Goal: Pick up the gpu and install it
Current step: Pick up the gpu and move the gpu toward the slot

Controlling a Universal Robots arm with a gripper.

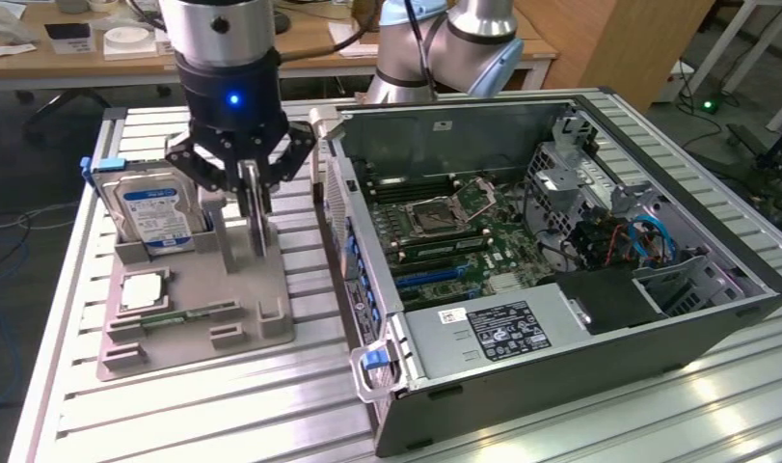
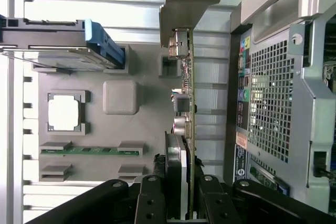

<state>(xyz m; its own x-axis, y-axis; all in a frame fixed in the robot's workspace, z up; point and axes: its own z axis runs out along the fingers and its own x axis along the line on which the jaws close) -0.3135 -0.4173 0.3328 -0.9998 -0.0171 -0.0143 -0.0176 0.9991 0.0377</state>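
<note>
The hand (image 1: pixel 253 196) is closed on the gpu (image 1: pixel 258 236), gripping the card upright by its upper edge at the grey holder (image 1: pixel 224 323), just beside the open case (image 1: pixel 558 328). Lifting well likely means rising straight, keeping the card vertical and clear of the holder.

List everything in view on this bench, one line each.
gpu: one, dark board with black cooler, upright over the holder
hard drive: one, silver with blue-white label, on edge in the holder
processor chip: one, pale, flat in a holder recess
memory stick: one, green, lying in the holder beside the chip
holder: one, grey, on the table
computer case: one, dark, open, at the exterior view's right of the holder
table: one, silvery, slatted
arm: one, silver and black, above the holder
gripper: one, black, shut on the gpu
</note>
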